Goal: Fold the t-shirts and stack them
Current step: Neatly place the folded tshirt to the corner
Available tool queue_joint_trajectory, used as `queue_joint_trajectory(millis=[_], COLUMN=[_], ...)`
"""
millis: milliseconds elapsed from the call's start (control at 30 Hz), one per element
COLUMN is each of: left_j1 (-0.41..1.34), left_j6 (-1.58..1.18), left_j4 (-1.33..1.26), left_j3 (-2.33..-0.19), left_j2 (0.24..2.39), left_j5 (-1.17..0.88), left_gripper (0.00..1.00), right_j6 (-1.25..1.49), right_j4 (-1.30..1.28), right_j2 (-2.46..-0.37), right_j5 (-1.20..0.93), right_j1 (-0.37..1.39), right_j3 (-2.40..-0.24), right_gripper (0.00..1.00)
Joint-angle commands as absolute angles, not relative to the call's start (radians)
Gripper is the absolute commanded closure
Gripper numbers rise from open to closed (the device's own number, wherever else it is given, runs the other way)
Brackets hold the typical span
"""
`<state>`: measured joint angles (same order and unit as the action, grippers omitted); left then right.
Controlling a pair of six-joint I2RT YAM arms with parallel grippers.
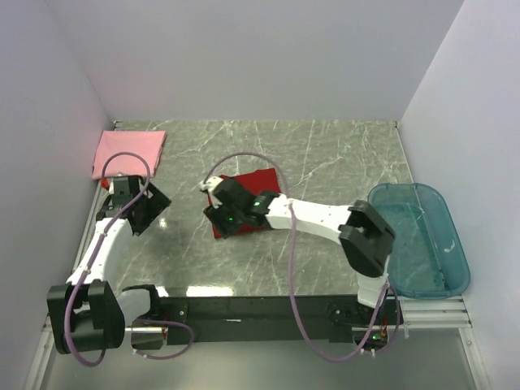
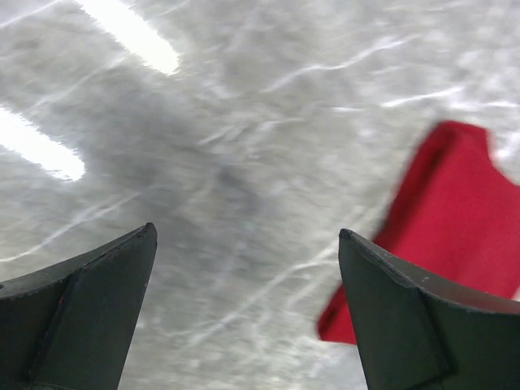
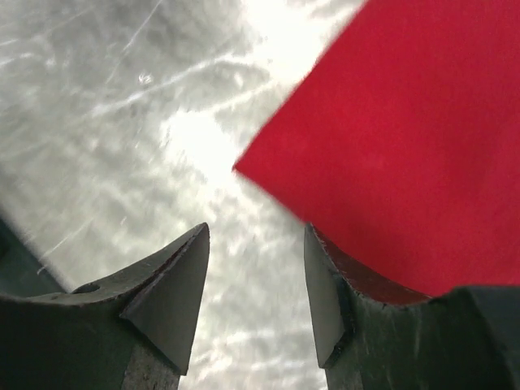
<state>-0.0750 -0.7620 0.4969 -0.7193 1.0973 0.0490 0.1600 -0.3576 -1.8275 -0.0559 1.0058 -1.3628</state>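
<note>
Red shirt [image 1: 262,180] folded, pink shirt [image 1: 130,153] well apart.
Likely limp, light; pinch an edge. Left hand [image 2: 244,236] spread wide, right hand [image 3: 256,229] parted, both empty.

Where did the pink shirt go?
In the top view, the pink shirt lies flat in the far left corner of the table, right by the left wall and apart from the red shirt in the middle.

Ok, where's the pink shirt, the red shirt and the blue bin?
pink shirt [image 1: 130,153]: top view, middle of the cloth.
red shirt [image 3: 406,138]: right wrist view, middle of the flat cloth.
blue bin [image 1: 418,244]: top view, its bare floor.
</note>
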Motion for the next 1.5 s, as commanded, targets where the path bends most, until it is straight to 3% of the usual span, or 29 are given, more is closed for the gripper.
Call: queue_joint_trajectory(millis=[0,300,600,700,800,833,1133,1467], left_j1=[-0.112,-0.136,-0.138,-0.138,-0.138,-0.14,-0.137,-0.006], left_j6=[-0.713,-0.709,-0.706,-0.704,-0.706,-0.706,-0.808,-0.977], left_j4=[0.516,0.489,0.476,0.468,0.451,0.445,0.28,0.065], left_j3=[-0.681,-0.681,-0.677,-0.673,-0.666,-0.663,-0.589,-0.572], left_j2=[1.115,1.14,1.138,1.14,1.146,1.147,1.175,1.27], left_j5=[0.021,-0.004,-0.028,-0.038,-0.083,-0.107,-0.353,-0.472], left_gripper=[0.01,0.01,0.01,0.01,0.01,0.01,0.01,0.0], right_j6=[0.058,-0.028,-0.058,-0.071,-0.077,-0.077,-0.002,0.07], right_j4=[-0.443,-0.557,-0.552,-0.552,-0.528,-0.519,-0.31,-0.223], right_j2=[-1.916,-2.129,-2.23,-2.253,-2.246,-2.221,-1.93,-1.875], right_j5=[0.162,0.255,0.314,0.357,0.353,0.347,0.14,0.035], right_j1=[1.055,1.144,1.173,1.172,1.172,1.169,1.111,1.049], right_j3=[-1.489,-1.701,-1.698,-1.694,-1.675,-1.658,-1.467,-1.391], right_gripper=[0.43,0.45,0.51,0.58,0.85,0.99,1.0,1.0])
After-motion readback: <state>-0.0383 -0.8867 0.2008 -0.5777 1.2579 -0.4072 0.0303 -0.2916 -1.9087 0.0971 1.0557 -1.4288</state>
